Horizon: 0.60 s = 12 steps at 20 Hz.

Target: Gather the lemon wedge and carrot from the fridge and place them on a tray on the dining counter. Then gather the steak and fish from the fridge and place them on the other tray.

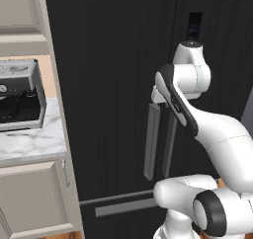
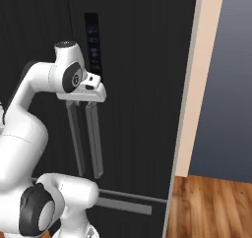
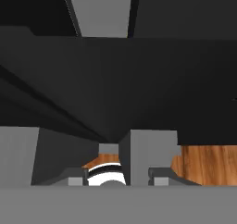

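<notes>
— While my hand sits against the fridge (image 1: 113, 85), where exactly are my fingers (image 3: 163, 174)?
— At the top of its two long grey handles (image 2: 86, 138); one of my tips is over the right-hand handle; the doors look closed.
— Pinching it?
— Fingers part spread, not around it; contact I cannot tell.

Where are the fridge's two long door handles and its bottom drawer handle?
left door handle (image 1: 151, 141): left base view, mid-length of the grey bar.
right door handle (image 2: 94, 143): right base view, middle of the bar.
drawer handle (image 1: 123, 206): left base view, middle of the bar.
</notes>
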{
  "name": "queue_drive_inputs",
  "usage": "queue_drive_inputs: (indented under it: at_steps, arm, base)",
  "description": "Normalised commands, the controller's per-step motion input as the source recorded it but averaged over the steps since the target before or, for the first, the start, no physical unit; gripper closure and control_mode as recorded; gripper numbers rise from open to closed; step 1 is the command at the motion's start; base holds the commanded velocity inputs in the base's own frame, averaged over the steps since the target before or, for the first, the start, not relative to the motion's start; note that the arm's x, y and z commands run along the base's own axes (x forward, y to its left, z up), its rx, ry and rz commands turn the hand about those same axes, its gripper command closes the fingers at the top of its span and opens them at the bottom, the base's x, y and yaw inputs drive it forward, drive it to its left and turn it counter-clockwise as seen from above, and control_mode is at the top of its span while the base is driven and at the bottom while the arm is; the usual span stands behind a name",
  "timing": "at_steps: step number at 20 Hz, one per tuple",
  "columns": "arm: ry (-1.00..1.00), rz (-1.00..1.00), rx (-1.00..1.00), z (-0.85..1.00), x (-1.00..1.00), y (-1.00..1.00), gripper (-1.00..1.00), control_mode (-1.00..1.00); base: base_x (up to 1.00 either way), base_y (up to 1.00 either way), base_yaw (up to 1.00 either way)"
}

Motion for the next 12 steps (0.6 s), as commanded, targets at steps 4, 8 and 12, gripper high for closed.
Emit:
queue_drive_inputs:
  at_steps: [4, 8, 12]
  arm:
    - [-0.07, 0.0, 0.01, 0.0, -0.3, -0.09, -1.0, -1.0]
    - [-0.11, 0.0, 0.0, -0.29, -0.37, -0.04, -1.0, -1.0]
    - [0.0, -0.01, 0.0, -0.21, -0.07, 0.0, -1.0, -1.0]
  base:
    - [0.0, 0.0, 0.0]
    - [0.0, 0.0, 0.0]
    - [0.0, 0.0, 0.0]
